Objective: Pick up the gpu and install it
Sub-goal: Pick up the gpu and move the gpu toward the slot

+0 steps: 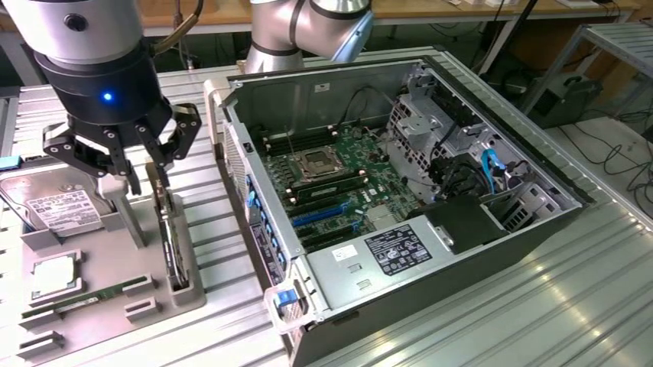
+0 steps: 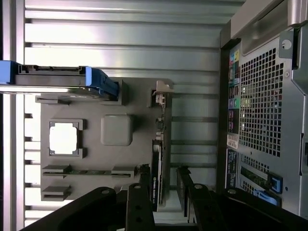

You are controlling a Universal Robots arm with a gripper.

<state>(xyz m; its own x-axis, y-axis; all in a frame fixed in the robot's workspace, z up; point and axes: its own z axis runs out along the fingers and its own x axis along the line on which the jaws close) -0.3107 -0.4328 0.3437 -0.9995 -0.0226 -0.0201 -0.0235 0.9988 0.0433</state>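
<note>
Set to grab the gpu (image 1: 171, 237)
With gripper (image 1: 148, 182) fingers apart around it at the tray (image 1: 112, 256) edge; needs a gentle squeeze.

Exterior view looks down obliquely from afar; wrist view, nearer, shares the parts tray (image 1: 102, 264) (image 2: 96, 159).

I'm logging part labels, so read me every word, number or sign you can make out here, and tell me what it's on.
No text here can be read well enough to quote.
Hard drive: white label, print too small.
Black sticker inside the computer case: white print, blurred.
gpu: white lettering along its edge, unreadable.
Rear port panel: coloured markings, too small.
</note>
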